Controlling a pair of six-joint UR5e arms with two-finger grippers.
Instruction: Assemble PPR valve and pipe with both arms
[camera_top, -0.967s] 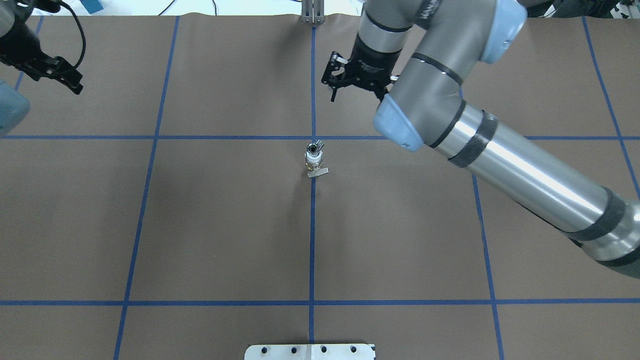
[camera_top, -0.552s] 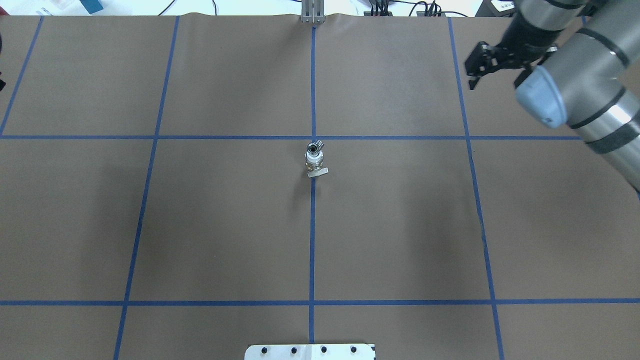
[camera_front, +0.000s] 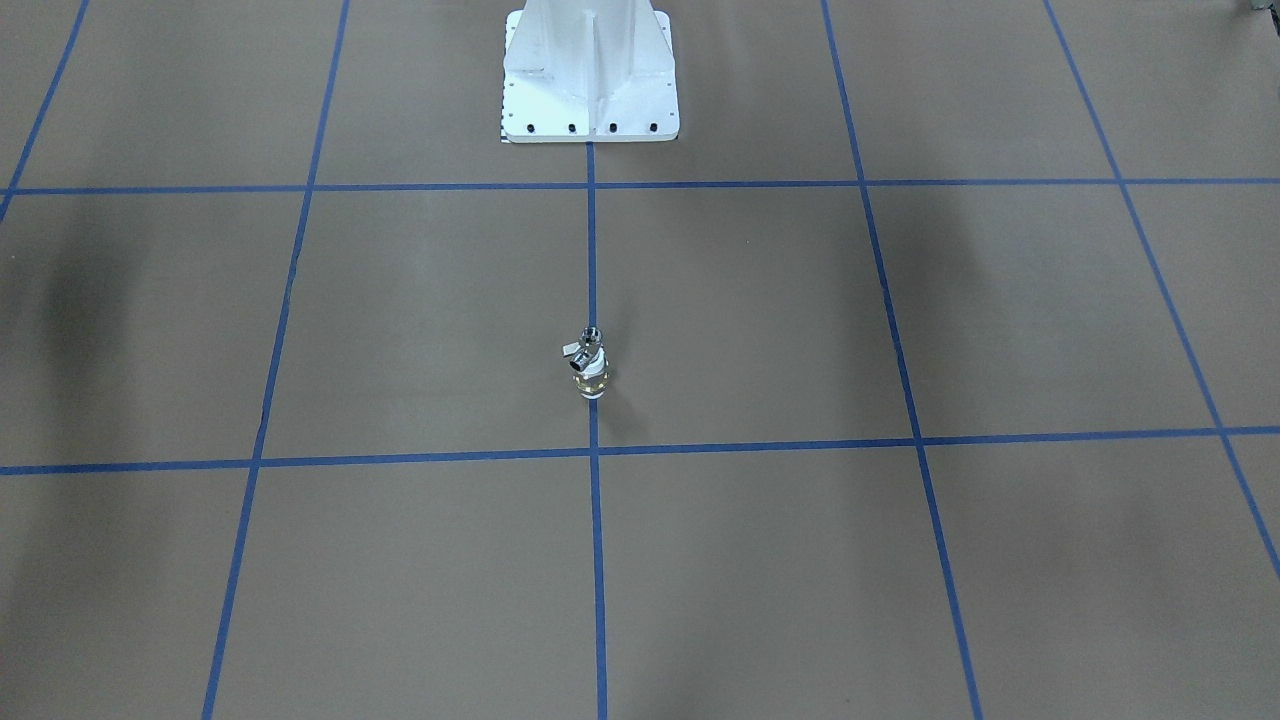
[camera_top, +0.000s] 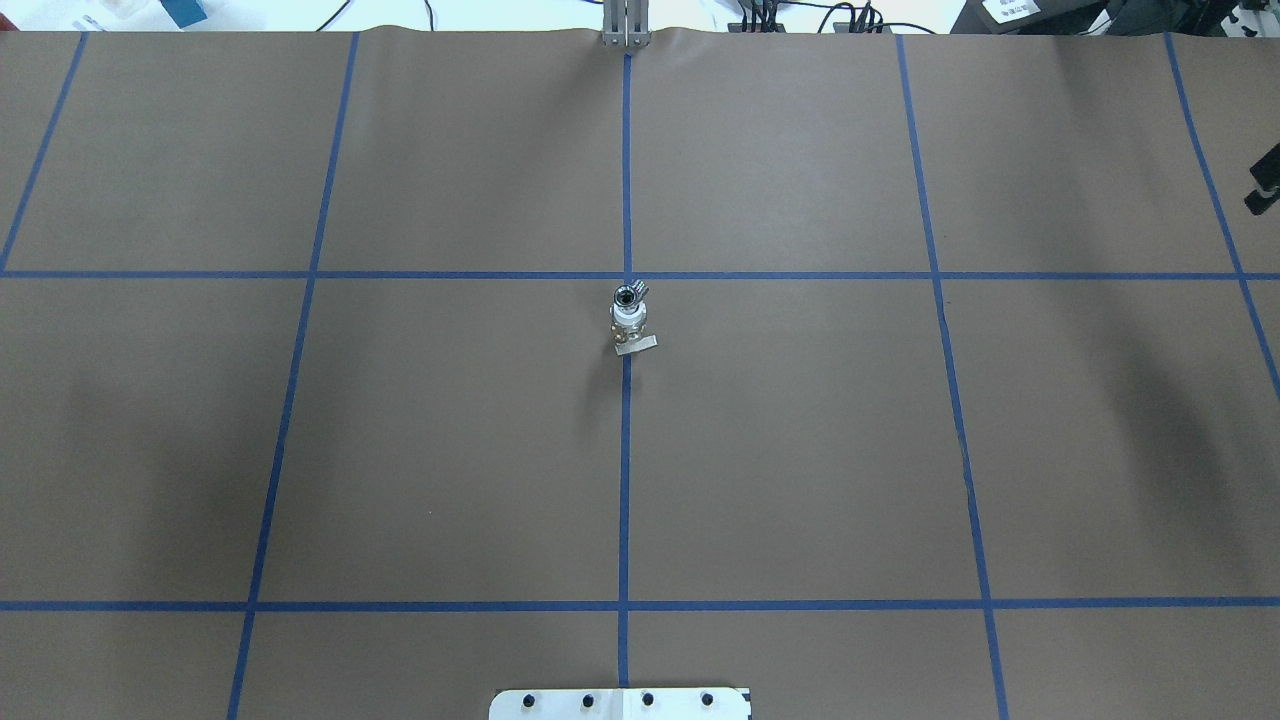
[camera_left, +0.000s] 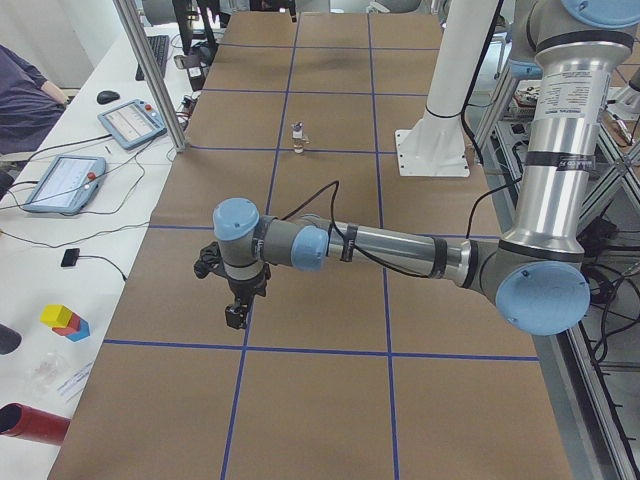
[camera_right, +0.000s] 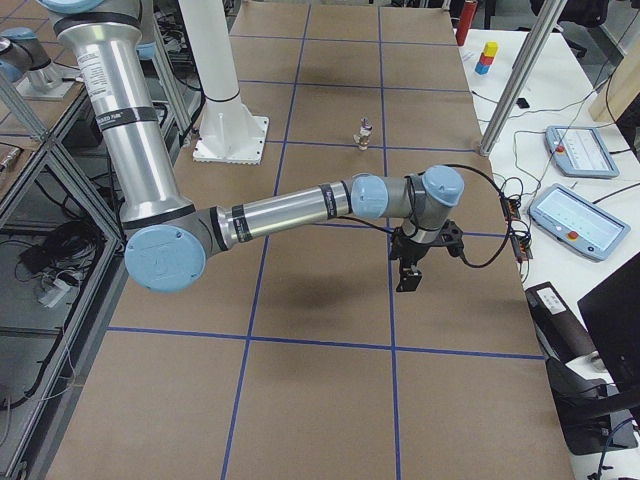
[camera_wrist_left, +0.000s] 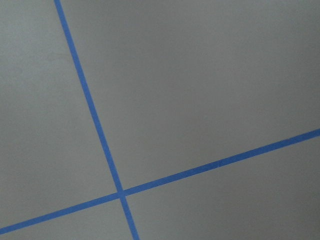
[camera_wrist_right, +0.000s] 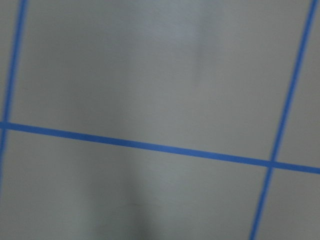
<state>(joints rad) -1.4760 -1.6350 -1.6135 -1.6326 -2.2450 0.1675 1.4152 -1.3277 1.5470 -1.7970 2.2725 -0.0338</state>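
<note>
The PPR valve (camera_top: 630, 328) stands upright at the table's centre on the blue centre line, with a brass middle, white ends and a white lever. It also shows in the front view (camera_front: 590, 377) and small in the side views (camera_left: 298, 140) (camera_right: 364, 135). The silver pipe (camera_top: 627, 294) sits on its top end, dark opening up, and shows in the front view (camera_front: 592, 336). Neither gripper touches them. My left gripper (camera_left: 237, 318) hangs over the table far to the left. My right gripper (camera_right: 408, 282) hangs far to the right, only a sliver at the overhead view's edge (camera_top: 1265, 188). Both are open. Both wrist views show only brown paper and blue tape.
The white robot base plate (camera_top: 620, 703) (camera_front: 590, 70) stands at the near middle edge. A metal post (camera_top: 626, 25) stands at the far edge. A side desk with tablets (camera_left: 130, 122) and an upright bar (camera_left: 150, 75) runs along the operators' side.
My right arm swung from near the table's centre out to the right, almost leaving the overhead view. My left gripper left that view on the left. The valve and pipe have not moved.
</note>
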